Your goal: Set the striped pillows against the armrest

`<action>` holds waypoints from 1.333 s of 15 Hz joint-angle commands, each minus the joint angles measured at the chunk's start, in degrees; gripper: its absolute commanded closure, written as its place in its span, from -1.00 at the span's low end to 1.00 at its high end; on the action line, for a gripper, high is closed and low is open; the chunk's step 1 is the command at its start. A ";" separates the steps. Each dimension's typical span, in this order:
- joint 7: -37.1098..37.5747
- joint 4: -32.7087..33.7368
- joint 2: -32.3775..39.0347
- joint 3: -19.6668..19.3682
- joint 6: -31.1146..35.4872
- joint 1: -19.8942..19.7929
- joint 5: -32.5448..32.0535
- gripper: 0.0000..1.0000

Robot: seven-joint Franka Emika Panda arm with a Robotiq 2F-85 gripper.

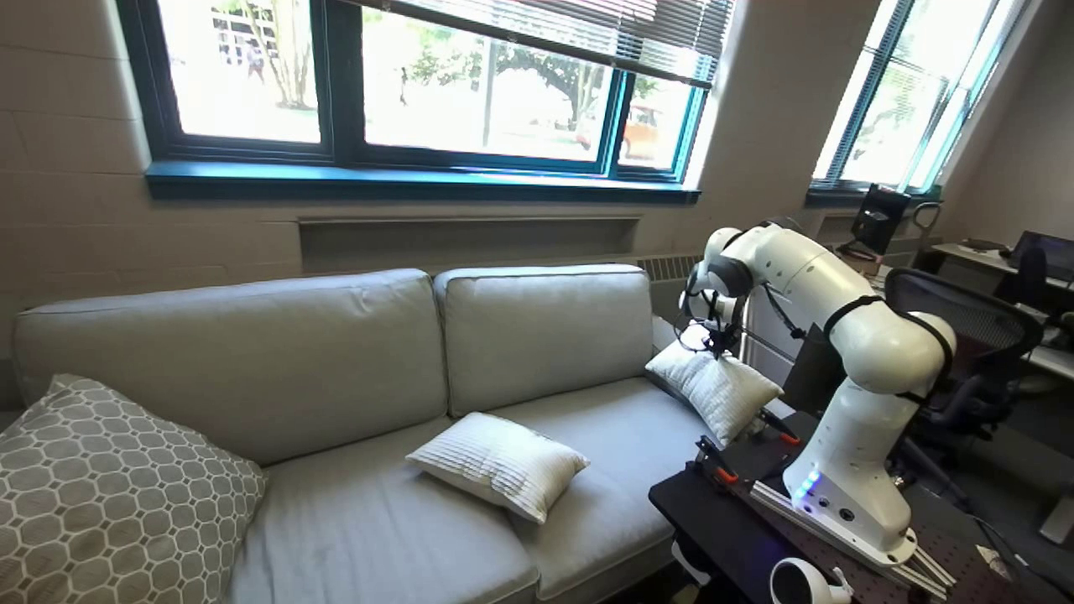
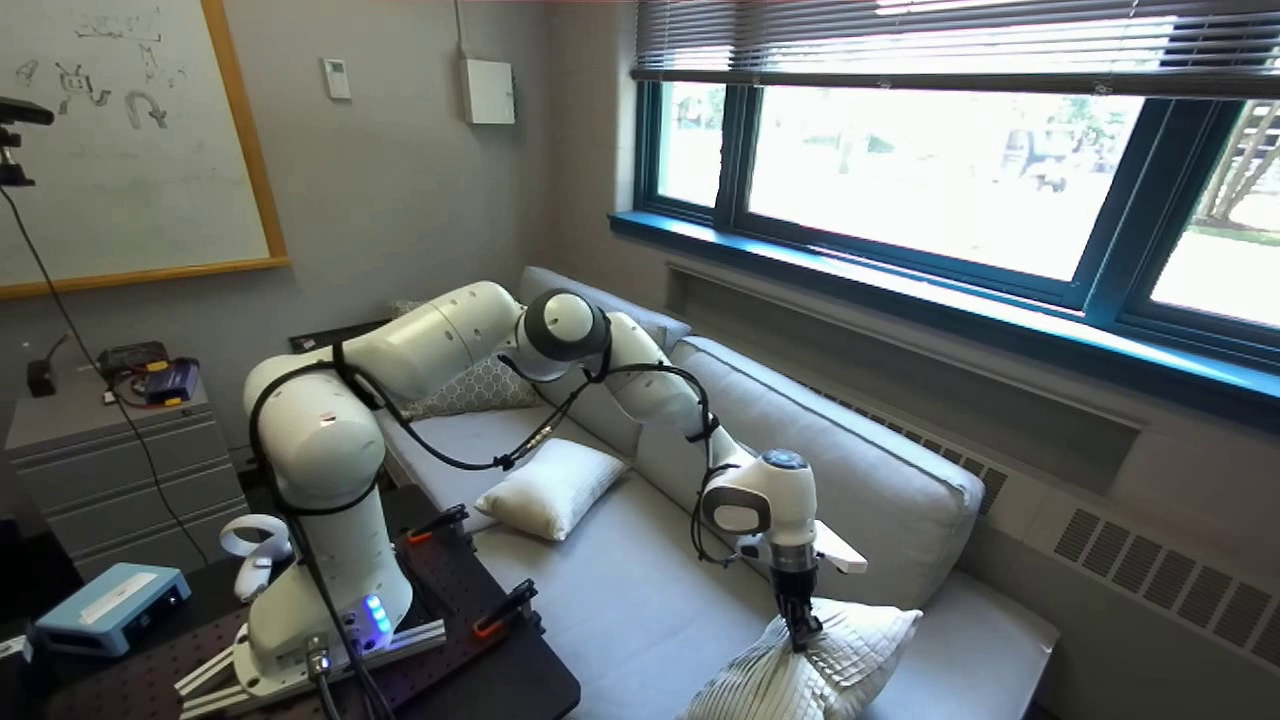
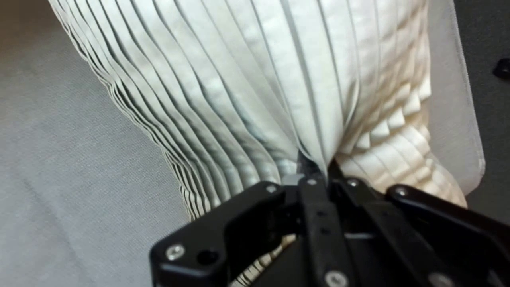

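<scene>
Wrist view, close in: one striped pillow [image 3: 239, 91] is caught by the gripper [image 3: 324, 171], whose jaws are pressed together on a pinched fold of pleated cloth. The pleats gather there and fan out again, so only that fold sits between the jaws, while the rest of the cover spreads around and beyond them. In both exterior views the pillow is tilted below the gripper, at the end of the sofa [image 1: 604, 419] near the armrest [image 2: 985, 645]; I can't make out how much of the pillow rests on the seat cushions [image 1: 361, 512]. The other striped pillow [image 1: 499, 461] lies across the seam between those cushions, well apart from the gripper. From where I stand, a big grey-beige cushion [image 1: 126, 495] with a lattice print leans at the opposite end of the sofa, against a back cushion [image 1: 252, 369]. The white arm [image 2: 430, 335] reaches out over the sofa from a black table [image 1: 696, 520] just beside it, blue lights [image 2: 378, 613] glowing at the arm's base. Black-and-orange clamps [image 2: 508, 608] grip the table's edge, and a white controller [image 2: 255, 545] with a ring lies on top, near a light-blue box [image 2: 115, 605]. Behind the sofa, a blue-framed window [image 1: 470, 92] lets in hard daylight, blinds [image 2: 900, 60] hanging across its upper part. Over by the wall [image 2: 400, 170] a whiteboard [image 2: 130, 200] carries marker doodles, and a grey drawer cabinet [image 2: 130, 470] stands near it.
</scene>
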 commanded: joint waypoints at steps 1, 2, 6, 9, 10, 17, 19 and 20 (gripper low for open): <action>0.00 8.29 8.44 -4.82 -6.69 2.26 4.50 0.97; 0.00 10.69 10.63 -5.57 -8.65 2.59 5.82 0.97; -0.01 18.33 17.88 -10.05 -15.27 3.79 11.18 0.97; 0.02 16.18 14.41 -6.56 -12.82 2.39 6.96 0.97; 0.01 16.16 14.34 -6.63 -12.92 2.18 7.44 0.97; 0.01 18.90 14.21 -7.79 -12.45 0.72 14.21 0.97; 0.01 21.02 14.14 -7.57 -12.17 0.18 17.44 0.97; 0.01 21.66 14.12 -7.54 -11.87 0.21 18.47 0.97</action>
